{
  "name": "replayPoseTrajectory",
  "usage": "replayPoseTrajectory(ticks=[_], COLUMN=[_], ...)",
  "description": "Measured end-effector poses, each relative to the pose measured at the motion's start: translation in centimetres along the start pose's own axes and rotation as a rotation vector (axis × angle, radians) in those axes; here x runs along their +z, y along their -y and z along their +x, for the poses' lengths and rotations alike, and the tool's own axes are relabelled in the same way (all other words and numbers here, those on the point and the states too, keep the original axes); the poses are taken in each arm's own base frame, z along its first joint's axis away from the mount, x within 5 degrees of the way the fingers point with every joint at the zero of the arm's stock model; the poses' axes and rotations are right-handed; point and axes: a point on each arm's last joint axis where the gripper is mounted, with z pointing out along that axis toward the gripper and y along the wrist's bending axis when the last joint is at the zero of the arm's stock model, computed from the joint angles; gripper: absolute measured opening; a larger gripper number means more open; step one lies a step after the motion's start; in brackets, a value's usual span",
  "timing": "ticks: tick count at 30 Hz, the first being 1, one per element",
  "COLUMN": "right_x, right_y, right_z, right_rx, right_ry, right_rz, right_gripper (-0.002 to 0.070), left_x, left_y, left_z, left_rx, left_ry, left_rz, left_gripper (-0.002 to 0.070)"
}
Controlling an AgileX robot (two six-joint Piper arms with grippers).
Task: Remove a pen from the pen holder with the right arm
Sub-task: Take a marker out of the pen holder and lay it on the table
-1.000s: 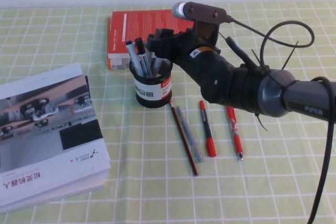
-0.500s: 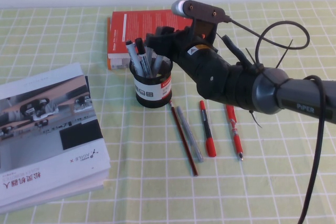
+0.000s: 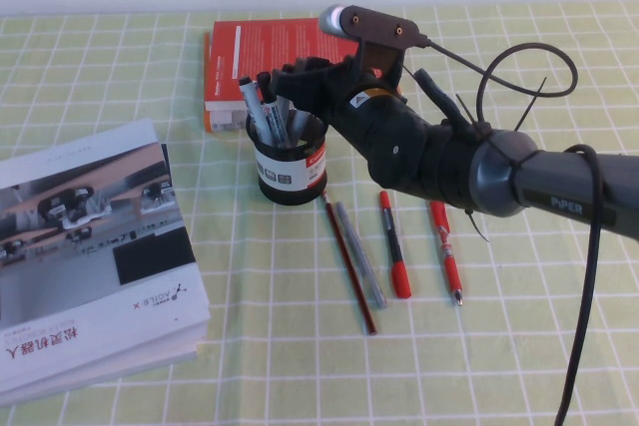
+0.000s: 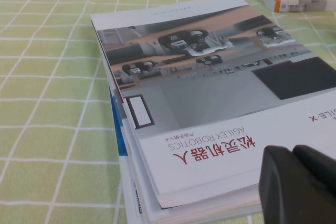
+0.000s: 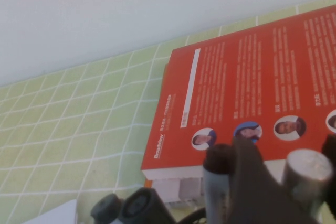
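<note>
Nine entries, listing L to R.

Chg vs. a sec. ago: right arm (image 3: 469, 172) is now sitting slightly further L, and so is its cable loop (image 3: 524, 82). The right gripper (image 3: 292, 87) is reaching a bit deeper over the pen holder (image 3: 290, 175). All else is lying as before.

1. Brochure stack (image 3: 90, 256): lying at L side of green check cloth (image 3: 120, 67), w/ white/grey cover.
2. left gripper (image 4: 295, 161): showing by the brochure stack's corner. Spread or pressed together: cannot tell.
3. Red book (image 3: 270, 57): lying flat behind the pen holder.
4. Pen holder: black cup w/ white label and red strip, standing upright mid-cloth.
5. Pens (image 3: 252, 107): standing tilted inside the pen holder, w/ grey barrels and dark caps poking above the rim.
6. Right gripper: hanging at the pen holder's mouth among the pen tops, jaws standing apart. One finger (image 5: 252, 187) is sitting between a black-capped pen (image 5: 218, 163) and a grey-topped pen (image 5: 308, 165), and the grey-topped pen is sitting between the two fingers. Contact: cannot tell.
7. Brown pencil (image 3: 349, 266) and grey pen (image 3: 361, 256): lying side by side on the cloth, just R of the holder's base.
8. Red marker (image 3: 394, 246): lying further R.
9. Red pen (image 3: 446, 251): lying furthest R, apart from the marker.
</note>
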Motion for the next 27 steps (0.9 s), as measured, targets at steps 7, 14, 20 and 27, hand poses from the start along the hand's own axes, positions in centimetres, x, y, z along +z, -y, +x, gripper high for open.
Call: replayPoseTrajectory(ticks=[7, 14, 20, 27], right_x=[0.0, 0.0, 0.0, -1.0], right_y=[0.0, 0.1, 0.1, -1.0], right_z=[0.0, -0.1, -0.1, -1.2], right_rx=[0.000, 0.003, 0.003, -0.126], right_ry=[0.000, 0.004, 0.002, -0.038], right_rz=[0.000, 0.003, 0.003, -0.034], right_gripper=[0.0102, 0.0102, 0.0102, 0.0102], left_x=[0.0, 0.0, 0.0, 0.0], left_y=[0.0, 0.0, 0.0, 0.0], left_z=[0.0, 0.0, 0.0, 0.0], left_rx=[0.000, 0.000, 0.000, 0.000], left_ry=[0.000, 0.000, 0.000, 0.000], left_rz=[0.000, 0.000, 0.000, 0.000], left_gripper=[-0.0005, -0.0005, -0.0005, -0.0005])
